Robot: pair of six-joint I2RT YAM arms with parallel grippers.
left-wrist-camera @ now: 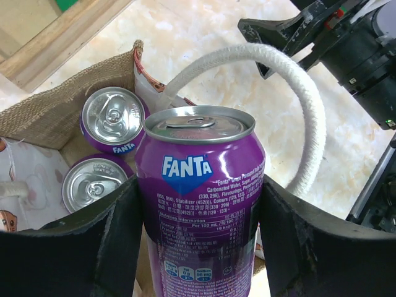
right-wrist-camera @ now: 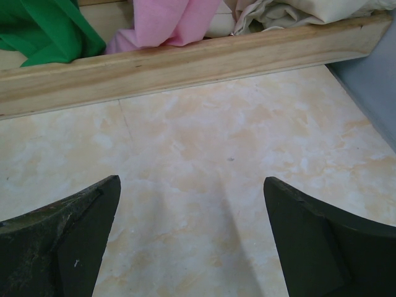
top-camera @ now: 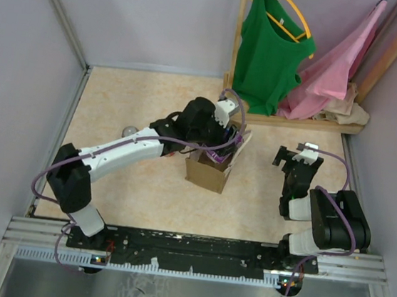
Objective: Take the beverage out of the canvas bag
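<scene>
The tan canvas bag [top-camera: 206, 172] stands upright mid-table; its woven wall [left-wrist-camera: 55, 111] and a white looped handle [left-wrist-camera: 309, 111] show in the left wrist view. My left gripper [top-camera: 230, 139] is at the bag's mouth. In its wrist view the left gripper [left-wrist-camera: 199, 185] is shut on an upright purple Fanta can [left-wrist-camera: 198, 216], one black finger pressed against each side. Two more purple cans [left-wrist-camera: 113, 117] [left-wrist-camera: 93, 184] stand lower inside the bag. My right gripper [top-camera: 295, 154] [right-wrist-camera: 192, 185] hangs open over bare tabletop to the right of the bag.
A wooden rack base [top-camera: 309, 122] [right-wrist-camera: 185, 62] runs along the back right, with a green shirt [top-camera: 267, 49] and a pink cloth [top-camera: 336, 71] hanging above it. A small grey round object [top-camera: 130, 132] lies left of my left arm. Walls close in the table.
</scene>
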